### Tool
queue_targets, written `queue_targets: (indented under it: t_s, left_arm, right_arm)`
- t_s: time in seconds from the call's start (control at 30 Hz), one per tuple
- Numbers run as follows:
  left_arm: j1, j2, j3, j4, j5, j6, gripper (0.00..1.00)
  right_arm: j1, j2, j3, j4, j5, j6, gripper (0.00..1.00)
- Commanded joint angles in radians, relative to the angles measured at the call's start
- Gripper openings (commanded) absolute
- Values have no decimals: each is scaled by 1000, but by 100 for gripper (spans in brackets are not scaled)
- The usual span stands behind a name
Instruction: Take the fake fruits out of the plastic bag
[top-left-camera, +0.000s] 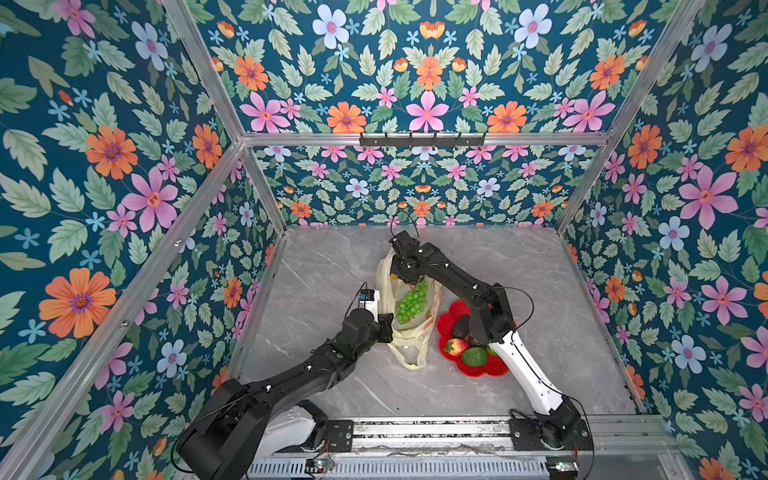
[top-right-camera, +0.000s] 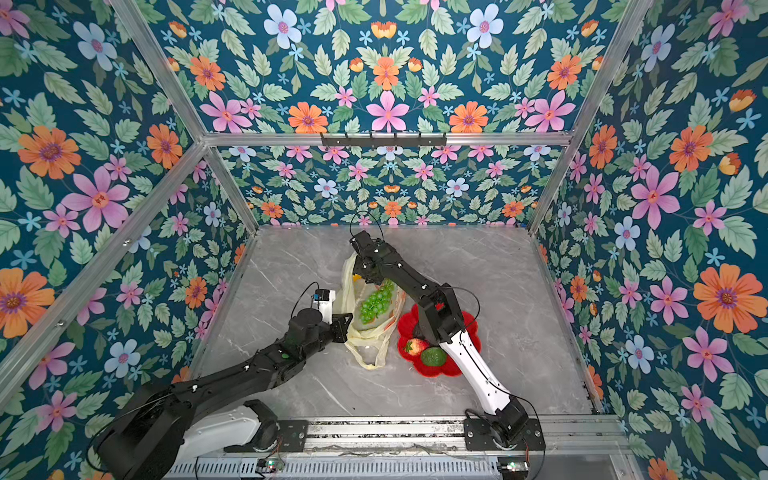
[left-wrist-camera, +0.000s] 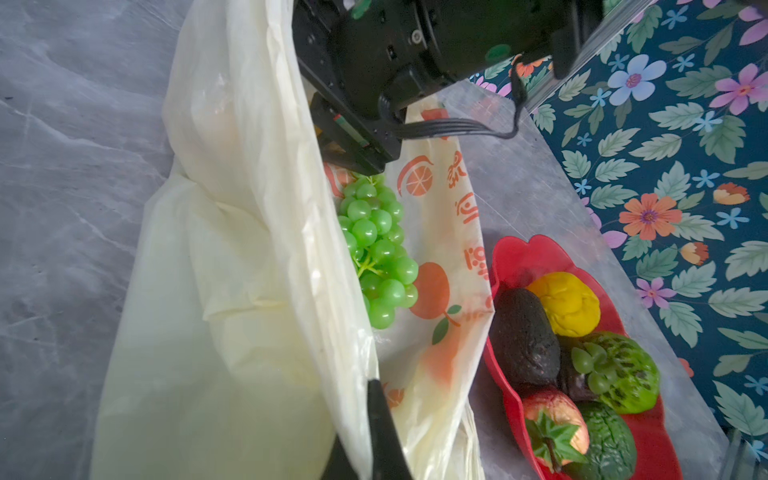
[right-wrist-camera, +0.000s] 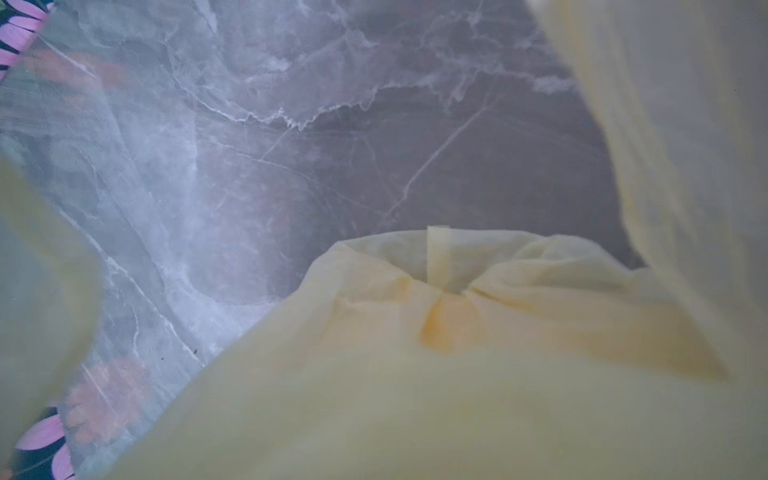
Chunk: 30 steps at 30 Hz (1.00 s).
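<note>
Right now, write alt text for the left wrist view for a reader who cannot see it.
A green grape bunch lies inside the cream plastic bag, whose edge the left pincer pinches while the right arm reaches in beside the grapes. Beside the bag, a red plate holds an avocado, a strawberry and other fake fruits.

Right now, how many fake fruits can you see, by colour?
Green: 3 (grape bunch in the plastic bag, bumpy fruit, dark green fruit)
Yellow: 1 (yellow fruit)
Red: 1 (strawberry)
Dark: 1 (avocado)
Total: 6 clear; another dark piece beside the avocado is unclear.
</note>
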Motion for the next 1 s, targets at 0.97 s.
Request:
queue_targets:
  t_s: [0.97]
  left_arm:
    - [104, 0, -42, 0, -57, -50, 0]
  right_arm:
    - [25, -115, -151, 53, 0, -23, 65]
